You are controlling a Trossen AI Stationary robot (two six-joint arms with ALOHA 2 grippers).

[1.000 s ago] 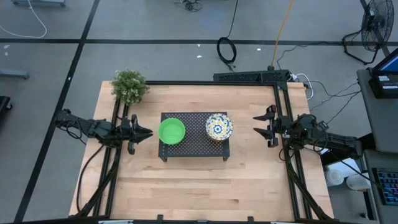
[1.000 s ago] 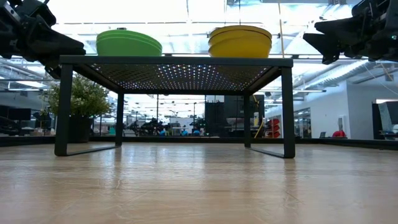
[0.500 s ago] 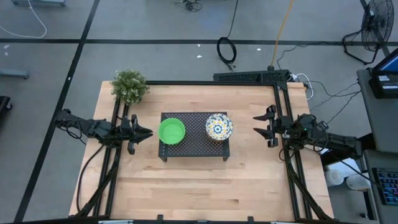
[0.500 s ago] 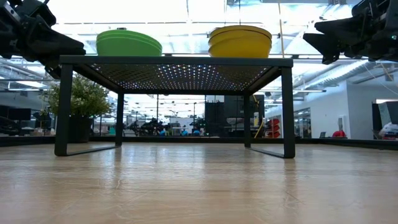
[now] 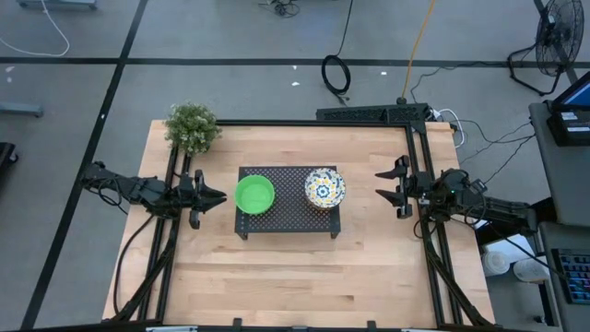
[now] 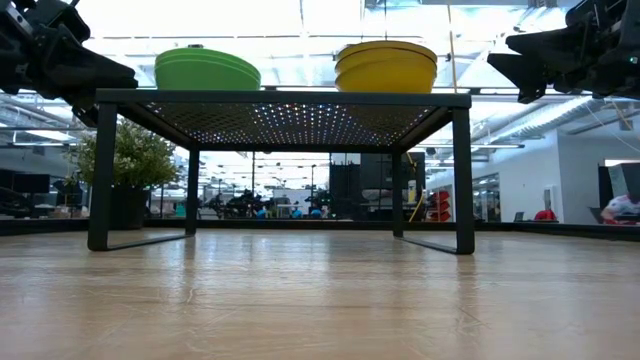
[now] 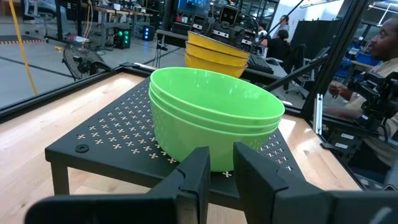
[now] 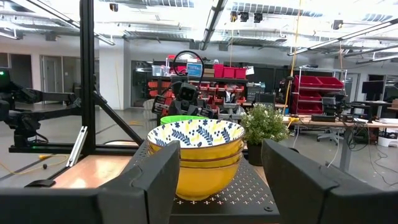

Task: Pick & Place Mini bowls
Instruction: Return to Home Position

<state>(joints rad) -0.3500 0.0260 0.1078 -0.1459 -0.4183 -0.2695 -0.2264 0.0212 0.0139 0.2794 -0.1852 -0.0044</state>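
Two bowl stacks [image 5: 254, 195] separate clenched left end effector [image 5: 217, 195] from released right end effector [image 5: 378, 185].

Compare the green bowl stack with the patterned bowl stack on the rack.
The green stack is plain green inside and out; the patterned stack shows a blue-and-yellow floral inside and yellow outside. The green stack sits on the black rack's left-arm half, the patterned stack on its right-arm half. Both are upright nested stacks of similar width, standing apart.
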